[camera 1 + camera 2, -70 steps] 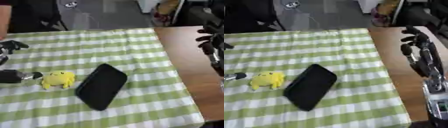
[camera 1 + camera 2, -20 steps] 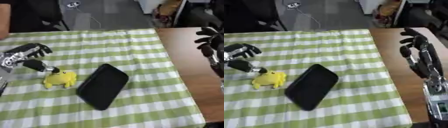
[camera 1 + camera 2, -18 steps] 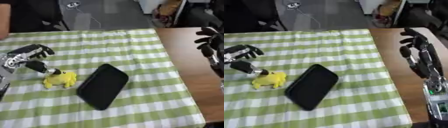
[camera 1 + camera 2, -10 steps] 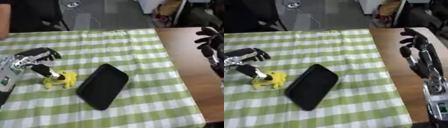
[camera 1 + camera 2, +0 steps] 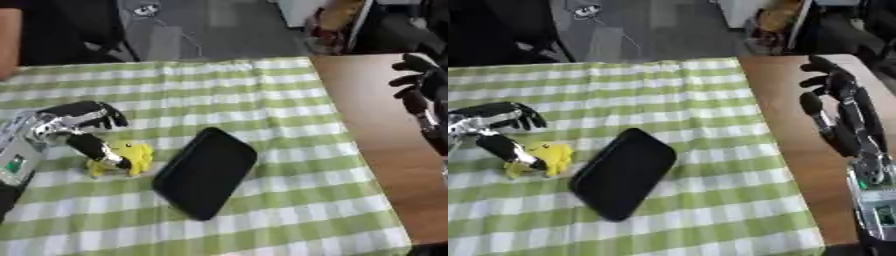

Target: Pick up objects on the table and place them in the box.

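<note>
Sitting at about 9 o'clock from the table's centre, the yellow toy (image 5: 122, 156) lies on the green-and-white checked tablecloth (image 5: 289, 125), small and soft-looking, shape not clear beyond a few stubby limbs. Left hand (image 5: 77, 120) is over it from 10 o'clock: thumb (image 5: 98, 150) reaches down and its tip is at the toy's lower front, just right of its middle; the other fingers (image 5: 103, 113) are curled above and not on the toy. No closed pinch visible, toy is flat on the cloth. Black flat case (image 5: 206, 171), rounded corners, lies just beside the toy at its 3 o'clock, long axis tilted toward 1 o'clock; whether it touches the toy is not clear. Right hand (image 5: 840, 117) is well apart at 3 o'clock, over the bare wooden table (image 5: 789, 100) past the cloth edge, fingers spread and mostly straight, holding nothing. A box cannot be made out in either view.
</note>
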`<state>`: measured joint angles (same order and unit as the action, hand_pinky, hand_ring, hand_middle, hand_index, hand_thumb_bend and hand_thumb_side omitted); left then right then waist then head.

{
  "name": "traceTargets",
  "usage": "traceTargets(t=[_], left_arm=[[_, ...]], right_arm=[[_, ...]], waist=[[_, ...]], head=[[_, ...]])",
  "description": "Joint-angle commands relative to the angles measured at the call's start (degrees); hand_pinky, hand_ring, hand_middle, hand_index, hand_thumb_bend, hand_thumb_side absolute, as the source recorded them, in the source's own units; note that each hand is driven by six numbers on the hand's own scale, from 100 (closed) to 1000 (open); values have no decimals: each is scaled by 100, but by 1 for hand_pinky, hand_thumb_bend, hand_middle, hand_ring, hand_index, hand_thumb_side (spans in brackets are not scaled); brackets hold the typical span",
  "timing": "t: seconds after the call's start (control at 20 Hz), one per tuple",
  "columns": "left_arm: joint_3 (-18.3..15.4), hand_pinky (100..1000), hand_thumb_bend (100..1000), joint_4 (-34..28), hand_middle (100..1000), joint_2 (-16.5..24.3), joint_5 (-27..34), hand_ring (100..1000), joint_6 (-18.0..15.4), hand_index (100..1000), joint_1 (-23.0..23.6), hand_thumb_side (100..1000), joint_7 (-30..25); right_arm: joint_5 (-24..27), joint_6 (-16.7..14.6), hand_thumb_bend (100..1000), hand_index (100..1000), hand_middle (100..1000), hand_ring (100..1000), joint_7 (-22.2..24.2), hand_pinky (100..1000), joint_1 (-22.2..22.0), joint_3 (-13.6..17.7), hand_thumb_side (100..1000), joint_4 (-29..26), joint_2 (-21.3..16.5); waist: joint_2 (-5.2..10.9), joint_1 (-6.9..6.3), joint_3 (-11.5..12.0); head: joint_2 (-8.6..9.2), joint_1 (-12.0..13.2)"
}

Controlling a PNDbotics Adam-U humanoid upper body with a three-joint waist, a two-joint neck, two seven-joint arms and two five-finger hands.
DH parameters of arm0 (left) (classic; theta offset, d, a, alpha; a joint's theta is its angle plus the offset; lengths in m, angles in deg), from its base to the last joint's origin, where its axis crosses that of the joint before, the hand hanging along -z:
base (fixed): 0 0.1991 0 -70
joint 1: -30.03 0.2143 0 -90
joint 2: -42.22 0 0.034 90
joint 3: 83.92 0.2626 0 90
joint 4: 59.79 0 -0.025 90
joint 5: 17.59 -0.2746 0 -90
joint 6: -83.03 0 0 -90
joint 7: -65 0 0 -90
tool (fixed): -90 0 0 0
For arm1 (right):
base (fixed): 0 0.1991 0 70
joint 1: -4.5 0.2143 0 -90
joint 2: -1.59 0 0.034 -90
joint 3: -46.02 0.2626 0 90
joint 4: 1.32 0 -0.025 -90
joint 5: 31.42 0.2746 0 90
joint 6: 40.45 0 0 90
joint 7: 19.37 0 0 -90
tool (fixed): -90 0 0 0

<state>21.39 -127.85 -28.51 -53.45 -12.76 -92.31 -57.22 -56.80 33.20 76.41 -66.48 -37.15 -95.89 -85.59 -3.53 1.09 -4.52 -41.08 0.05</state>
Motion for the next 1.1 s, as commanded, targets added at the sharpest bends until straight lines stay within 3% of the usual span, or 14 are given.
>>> traceTargets(t=[0.05, 0.55, 1.1], left_arm=[[33, 754, 1000, 24, 724, 238, 64, 681, -54, 812, -81, 426, -148], [63, 746, 1000, 92, 698, 257, 32, 655, -103, 797, -76, 435, -222], [101, 709, 987, 82, 643, 37, 24, 594, -134, 748, -187, 465, 82]], right_arm=[[27, -2, 661, 933, 776, 679, 4, 573, 36, 6, 1000, -89, -126], [33, -4, 661, 933, 776, 679, 2, 573, 35, 6, 1000, -93, -130], [30, -9, 662, 933, 777, 680, 18, 574, 58, -7, 1000, -95, -125]], waist=[[69, -25, -12], [69, -28, -12], [65, -16, -13]], head=[[17, 51], [13, 55], [29, 68]])
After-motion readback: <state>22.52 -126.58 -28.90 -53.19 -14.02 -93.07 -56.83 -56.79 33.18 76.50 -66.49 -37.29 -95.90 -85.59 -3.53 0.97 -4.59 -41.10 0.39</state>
